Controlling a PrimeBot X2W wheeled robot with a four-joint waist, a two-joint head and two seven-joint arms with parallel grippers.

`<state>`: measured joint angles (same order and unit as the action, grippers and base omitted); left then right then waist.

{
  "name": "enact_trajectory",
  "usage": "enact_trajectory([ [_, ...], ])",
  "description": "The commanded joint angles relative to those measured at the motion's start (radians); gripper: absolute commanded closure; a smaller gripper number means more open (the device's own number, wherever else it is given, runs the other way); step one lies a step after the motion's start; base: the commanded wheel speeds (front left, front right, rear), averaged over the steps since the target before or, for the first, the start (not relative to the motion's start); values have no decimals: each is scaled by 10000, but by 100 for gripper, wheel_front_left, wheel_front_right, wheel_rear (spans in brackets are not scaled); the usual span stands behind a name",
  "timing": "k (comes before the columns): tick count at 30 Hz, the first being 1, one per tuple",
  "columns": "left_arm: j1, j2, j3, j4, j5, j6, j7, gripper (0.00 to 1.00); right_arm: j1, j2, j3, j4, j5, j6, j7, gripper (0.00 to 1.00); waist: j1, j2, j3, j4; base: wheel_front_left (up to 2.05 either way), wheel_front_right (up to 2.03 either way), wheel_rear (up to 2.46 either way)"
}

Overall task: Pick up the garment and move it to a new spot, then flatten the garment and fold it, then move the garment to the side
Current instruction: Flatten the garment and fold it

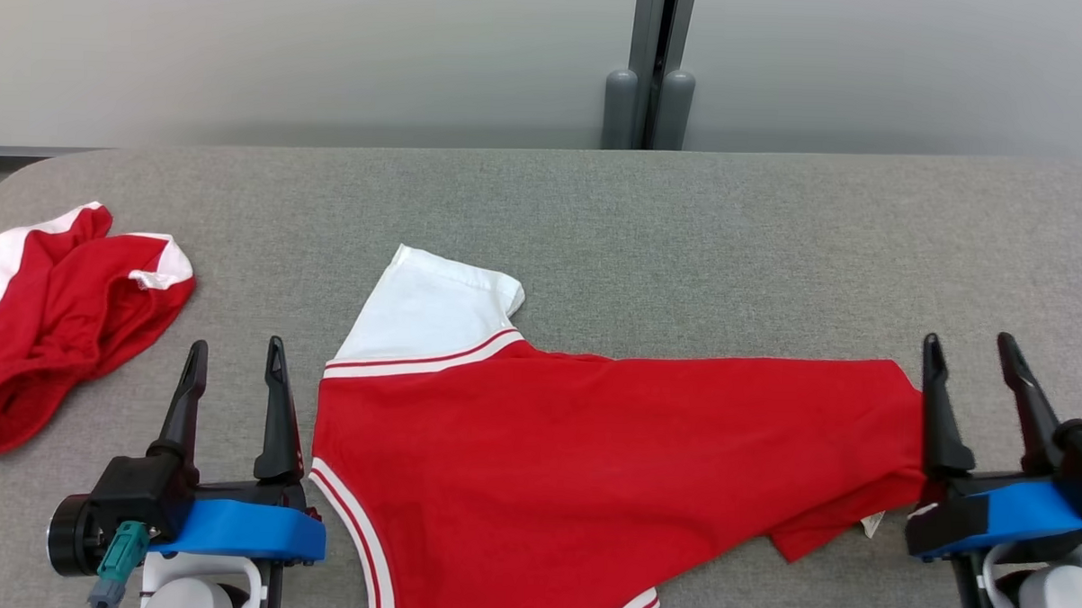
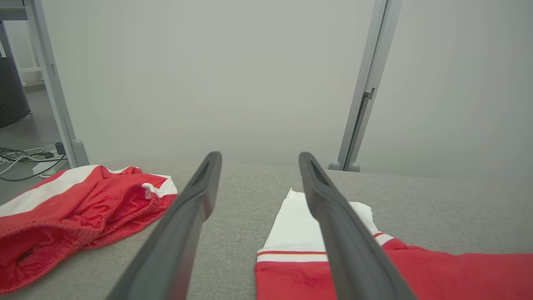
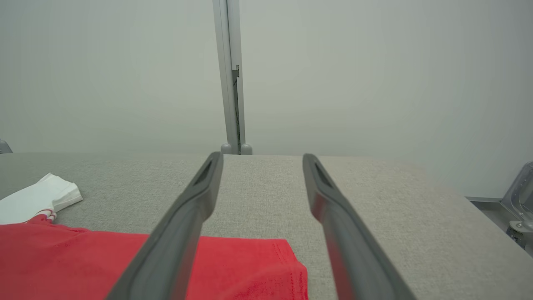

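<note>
Nearest the robot, the left gripper [image 1: 237, 344] sits low over the grey woven fabric table top [image 1: 688, 228]. Its two long dark fingers are spread wide, with nothing between them but bare cloth surface. At the opposite side the right gripper [image 1: 969, 340] is also spread wide and grips nothing. In the right wrist view the red hem corner lies flat on the table under its left finger and ends in the gap between the two.

Between the grippers lies the red short-sleeved jersey shirt with white striped trim [image 1: 590, 450], stretched sideways across the near part of the table. It looks mostly flat, though a small flap is folded under near the right gripper. Its lower part runs off the bottom of the head view. Its white sleeve [image 1: 433, 309] points away from the robot, just beyond and right of the left gripper's fingers.

Further left, well apart from the shirt, a crumpled red and white garment [image 1: 54, 332] lies bunched near the table's left edge.

Beyond the far edge stands a pale grey wall panel [image 1: 289, 52] with a grey metal post [image 1: 650, 74].
</note>
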<state>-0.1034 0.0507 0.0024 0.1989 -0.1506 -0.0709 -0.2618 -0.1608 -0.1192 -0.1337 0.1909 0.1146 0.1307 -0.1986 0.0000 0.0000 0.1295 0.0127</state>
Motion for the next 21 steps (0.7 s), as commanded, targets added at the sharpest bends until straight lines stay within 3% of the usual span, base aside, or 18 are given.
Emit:
enact_trajectory([
  [1,23,-5,63,11,41,-41,-48,0,-121,93,138,-20,-43,1,-197,0,0,0,-32,15,0,0,0],
  [11,145,-5,198,9,200,-76,-48,0,286,561,1394,105,-49,1,-654,0,0,0,-178,129,0,0,0],
  [21,48,-5,303,38,562,-72,-48,0,154,670,1416,188,-260,1,-680,0,0,0,-131,102,0,0,0],
])
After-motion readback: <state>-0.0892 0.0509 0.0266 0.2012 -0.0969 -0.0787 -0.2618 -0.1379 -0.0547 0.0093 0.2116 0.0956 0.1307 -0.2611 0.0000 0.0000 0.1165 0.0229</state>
